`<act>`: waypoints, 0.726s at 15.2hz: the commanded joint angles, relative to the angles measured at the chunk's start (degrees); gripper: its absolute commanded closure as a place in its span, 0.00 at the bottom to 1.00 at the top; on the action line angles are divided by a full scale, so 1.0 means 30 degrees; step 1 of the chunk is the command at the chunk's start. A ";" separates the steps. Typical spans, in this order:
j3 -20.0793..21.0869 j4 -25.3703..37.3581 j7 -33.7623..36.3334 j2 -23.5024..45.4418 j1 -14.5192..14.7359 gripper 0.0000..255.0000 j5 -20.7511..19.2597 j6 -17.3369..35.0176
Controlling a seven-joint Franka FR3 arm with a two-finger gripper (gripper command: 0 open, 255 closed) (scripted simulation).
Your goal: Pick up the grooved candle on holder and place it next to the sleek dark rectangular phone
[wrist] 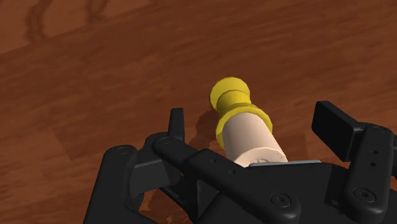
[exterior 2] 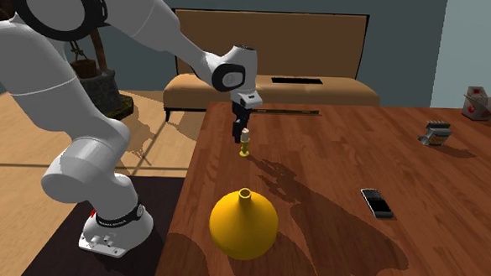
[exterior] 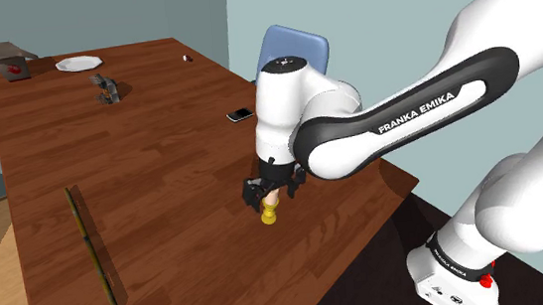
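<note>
A pale candle on a yellow holder stands upright on the brown wooden table, near the edge closest to the stand. My gripper has come down over it and is open. In the wrist view the candle sits between the two black fingers, which stand apart and do not touch it. The second exterior view shows the candle just under the gripper. The dark rectangular phone lies flat further along the table; it also appears as the phone.
A yellow vase stands near the table's corner by the stand. A long thin rod lies at the shoulder view's left. A white plate, a metal item and a red-grey object sit far off. A blue chair is beyond the phone.
</note>
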 commanded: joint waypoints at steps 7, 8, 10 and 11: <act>0.0002 -0.0016 0.0005 0.0014 -0.0002 1.00 -0.0010 0.0031; 0.0003 -0.0018 0.0004 0.0012 -0.0001 1.00 -0.0008 0.0031; 0.0002 -0.0008 0.0005 0.0016 -0.0003 1.00 -0.0012 0.0024; 0.0000 -0.0013 -0.0001 0.0008 -0.0003 1.00 -0.0006 0.0023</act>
